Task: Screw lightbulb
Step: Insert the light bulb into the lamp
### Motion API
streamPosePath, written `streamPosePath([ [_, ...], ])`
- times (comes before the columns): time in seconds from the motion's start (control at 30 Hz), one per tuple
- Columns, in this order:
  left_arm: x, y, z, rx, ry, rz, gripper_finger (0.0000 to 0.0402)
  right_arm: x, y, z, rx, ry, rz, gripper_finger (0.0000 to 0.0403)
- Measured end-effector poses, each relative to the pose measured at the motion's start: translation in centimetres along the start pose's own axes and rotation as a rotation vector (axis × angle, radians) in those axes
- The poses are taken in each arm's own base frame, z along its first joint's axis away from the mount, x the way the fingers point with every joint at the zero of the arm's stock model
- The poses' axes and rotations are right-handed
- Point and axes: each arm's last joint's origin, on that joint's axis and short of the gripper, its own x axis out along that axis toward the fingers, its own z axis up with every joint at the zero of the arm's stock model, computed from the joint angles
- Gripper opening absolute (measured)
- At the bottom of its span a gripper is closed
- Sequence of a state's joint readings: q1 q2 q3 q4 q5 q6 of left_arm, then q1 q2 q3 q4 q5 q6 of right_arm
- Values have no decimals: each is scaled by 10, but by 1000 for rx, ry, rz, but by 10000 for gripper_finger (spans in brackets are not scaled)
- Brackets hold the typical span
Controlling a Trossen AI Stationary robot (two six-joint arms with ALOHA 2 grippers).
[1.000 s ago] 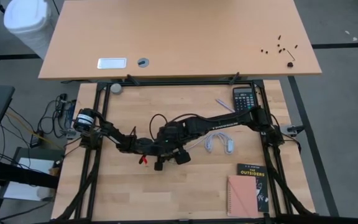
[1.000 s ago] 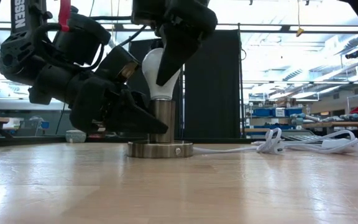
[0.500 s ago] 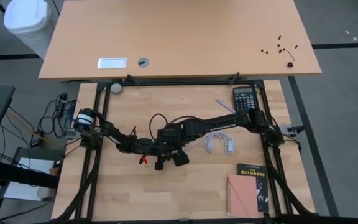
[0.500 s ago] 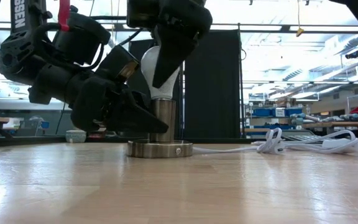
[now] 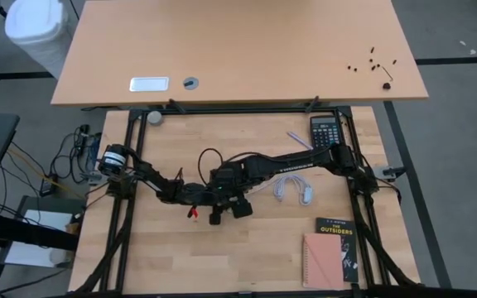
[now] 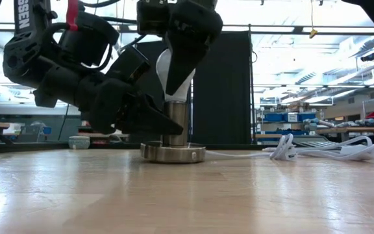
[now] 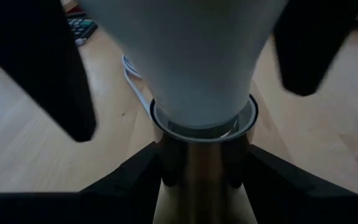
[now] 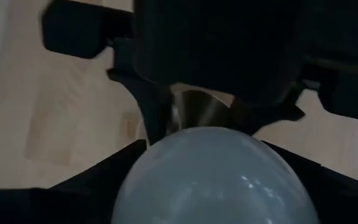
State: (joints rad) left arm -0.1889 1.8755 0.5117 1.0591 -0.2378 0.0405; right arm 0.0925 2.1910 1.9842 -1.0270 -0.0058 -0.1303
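The silver lamp base (image 6: 173, 152) has slid a little toward the white cord (image 6: 317, 151) since a moment ago, and the arms leaned that way with it. The lightbulb (image 6: 177, 75) sat a bit tipped before, and now it looks straighter above the metal tube (image 6: 174, 122). That seems good for the job, because a bulb has to stand straight before it can be twisted in. The lightbulb sits with its narrow end in the top of the tube, near the middle of the table (image 5: 180, 257). In the left wrist view the bulb's bottom rests inside the round rim (image 7: 204, 121) of the tube, so the tube is the cup and the bulb is the only thing in it. You cannot see the grey screw part, so it is hard to say how deep it has gone. The left gripper (image 6: 158, 123) has its two fingers closed around the tube, one on each side, to keep it from turning. The right gripper (image 6: 177, 68) comes down from above and has its fingers closed on the white glass of the bulb. I think the twisting is under way but not done. Far off in a back corner lies a calculator (image 5: 325, 131), and books (image 5: 330, 248) lie by the front edge.
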Motion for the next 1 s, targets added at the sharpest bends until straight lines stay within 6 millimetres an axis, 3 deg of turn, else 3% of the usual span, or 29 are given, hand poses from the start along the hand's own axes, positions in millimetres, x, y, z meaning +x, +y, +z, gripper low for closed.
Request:
streamPosePath([
  [0.23, 0, 0, 0, 1, 6, 4, 208, 0, -1, -1, -25, 14, -29, 306],
  [0.4, 0, 0, -1, -4, 14, 11, 208, 11, -1, -2, -31, 40, -28, 303],
  [0.7, 0, 0, -2, -11, 28, 11, 208, 13, 0, -1, -39, 38, -15, 254],
  [1.0, 0, 0, -2, -11, 31, 18, 208, 13, 1, -1, -52, 41, -13, 258],
])
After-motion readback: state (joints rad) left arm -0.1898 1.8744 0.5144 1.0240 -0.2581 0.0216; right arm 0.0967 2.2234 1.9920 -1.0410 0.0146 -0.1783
